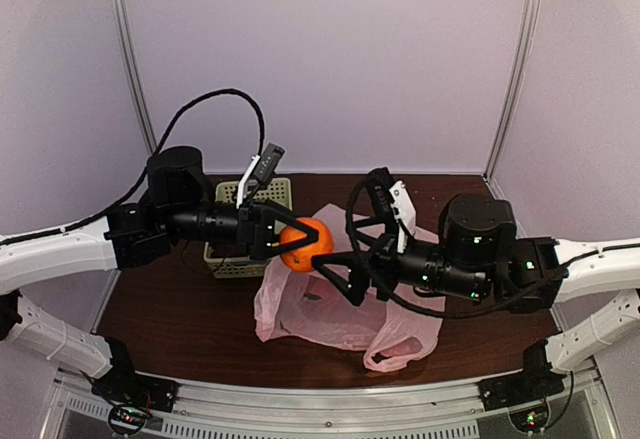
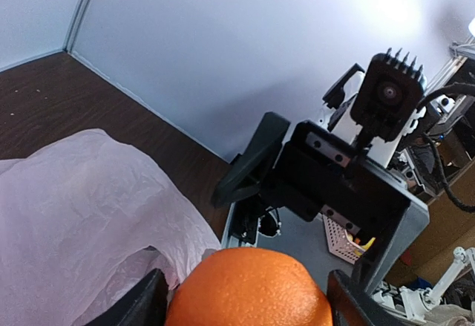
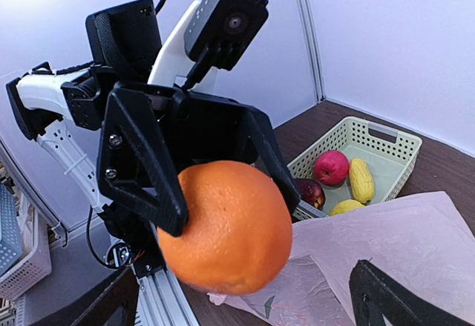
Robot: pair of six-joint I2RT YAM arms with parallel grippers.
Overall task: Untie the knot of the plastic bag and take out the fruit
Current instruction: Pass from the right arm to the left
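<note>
Now the left gripper [image 1: 293, 242] is clamping the orange [image 1: 308, 244] in the air just right of the basket [image 1: 226, 268]. Beside it the right gripper [image 1: 338, 262] is gaping wide, empty, above the bag [image 1: 330, 311]. Other fruit [image 3: 332, 167] is lying in the basket.

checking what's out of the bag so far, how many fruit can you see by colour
orange: 1
red apple: 1
dark red fruit: 1
yellow fruit: 2
total: 5

fruit [image 3: 332, 167] in basket [image 3: 401, 142], bag [image 1: 330, 309] to its right
</note>
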